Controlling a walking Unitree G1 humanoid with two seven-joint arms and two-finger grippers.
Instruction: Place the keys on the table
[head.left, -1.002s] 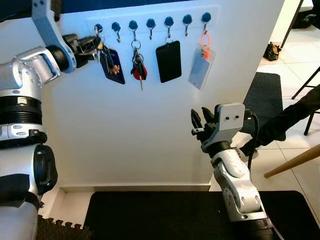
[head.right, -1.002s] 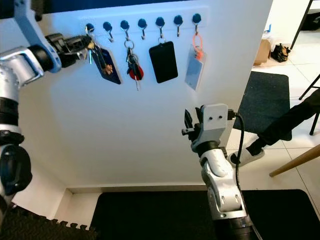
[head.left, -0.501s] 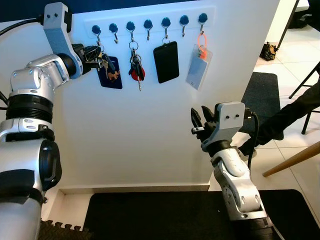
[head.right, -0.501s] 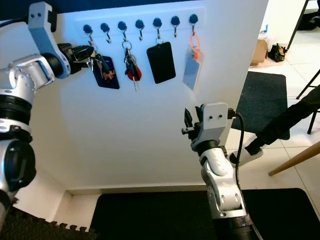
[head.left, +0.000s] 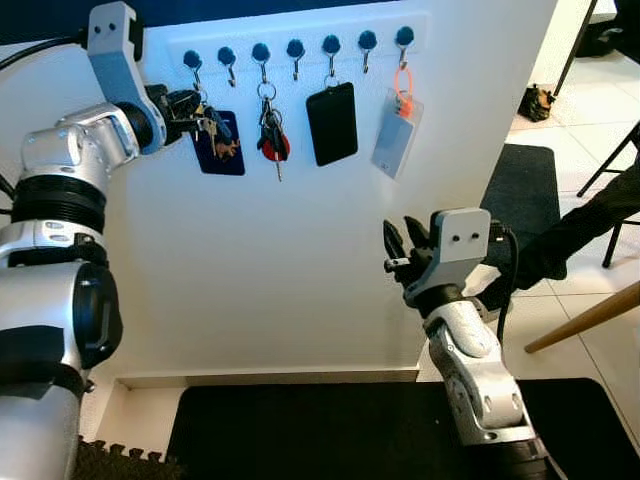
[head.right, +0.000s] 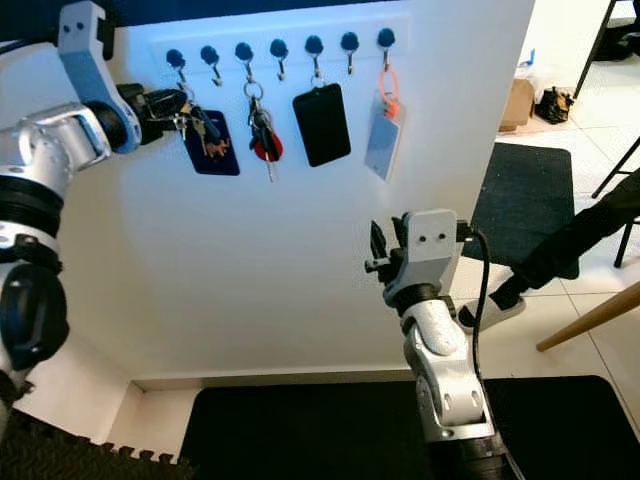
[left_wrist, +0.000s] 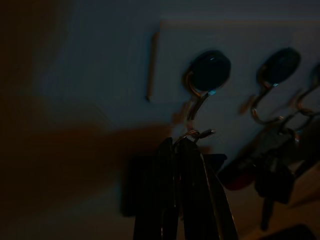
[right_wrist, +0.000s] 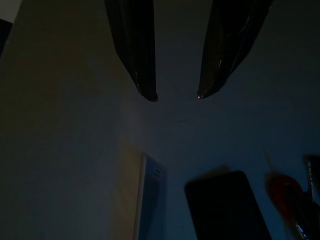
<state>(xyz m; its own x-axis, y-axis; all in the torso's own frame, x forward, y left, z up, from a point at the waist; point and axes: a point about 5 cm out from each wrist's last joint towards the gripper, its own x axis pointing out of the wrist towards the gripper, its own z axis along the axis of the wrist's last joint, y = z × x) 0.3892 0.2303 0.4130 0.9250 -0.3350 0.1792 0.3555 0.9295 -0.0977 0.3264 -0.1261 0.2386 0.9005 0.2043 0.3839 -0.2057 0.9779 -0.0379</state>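
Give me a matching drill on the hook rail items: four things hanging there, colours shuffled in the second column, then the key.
Things:
1. Flat tag behind the keys held by the left gripper
2. Fob on the middle key bunch
3. Plain rectangular tag
4. Loop on the clear card holder

Colours:
A. orange
B. black
C. dark blue
D. red

Pairs: 1-C, flat tag; 2-D, fob; 3-B, rectangular tag; 4-A, loop.

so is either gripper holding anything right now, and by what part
The left gripper grips the key bunch at its ring end, just below the leftmost hook. The right gripper holds nothing.
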